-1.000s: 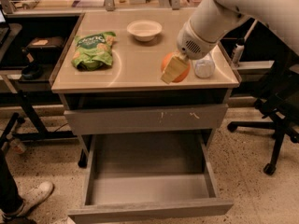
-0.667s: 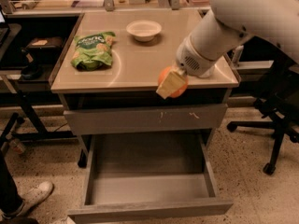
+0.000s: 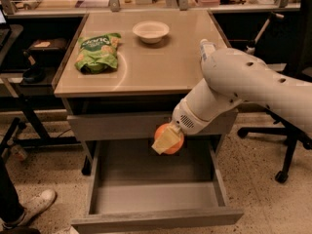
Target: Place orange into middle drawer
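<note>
The carry step is in hand. The gripper [image 3: 166,139] is hanging just in front of the closed upper drawer front [image 3: 117,126], its jaws clamped on the orange [image 3: 176,142]. The orange is sitting above the rear part of the open middle drawer [image 3: 146,199], not touching it.

By my judgement, the next move calls for a short descent into the drawer cavity, then parting of the jaws close to the floor so the fruit is not rolling.

A white bowl [image 3: 151,31] and a green snack bag [image 3: 97,51] are lying on the surface [image 3: 161,69], well apart from the path. Nothing is blocking the drawer opening; only the upper drawer front is crowding the wrist.
</note>
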Motion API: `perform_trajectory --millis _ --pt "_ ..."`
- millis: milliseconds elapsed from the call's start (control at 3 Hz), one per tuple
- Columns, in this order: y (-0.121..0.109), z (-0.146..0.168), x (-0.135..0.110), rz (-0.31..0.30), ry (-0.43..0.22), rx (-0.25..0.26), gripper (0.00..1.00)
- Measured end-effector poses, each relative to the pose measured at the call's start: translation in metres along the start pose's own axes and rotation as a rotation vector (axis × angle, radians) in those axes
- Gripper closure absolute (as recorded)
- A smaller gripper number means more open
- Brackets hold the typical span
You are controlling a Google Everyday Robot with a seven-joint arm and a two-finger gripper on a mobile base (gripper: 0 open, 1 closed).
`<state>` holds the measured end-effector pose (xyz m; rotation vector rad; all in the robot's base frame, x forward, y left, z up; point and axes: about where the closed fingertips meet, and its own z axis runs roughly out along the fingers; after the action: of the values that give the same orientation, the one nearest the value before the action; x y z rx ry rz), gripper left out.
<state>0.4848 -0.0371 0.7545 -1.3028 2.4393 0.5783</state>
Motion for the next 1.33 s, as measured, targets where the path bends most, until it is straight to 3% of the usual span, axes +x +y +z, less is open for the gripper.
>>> perform_trajectory --millis 333,667,1333 --pt "0.000 0.000 0.000 0.000 0.000 0.000 1.00" --pt "0.000 0.038 0.018 0.053 -0.014 -0.044 1.00" --pt "-0.032 0.165 0.088 0.259 -0.050 -0.119 1.00"
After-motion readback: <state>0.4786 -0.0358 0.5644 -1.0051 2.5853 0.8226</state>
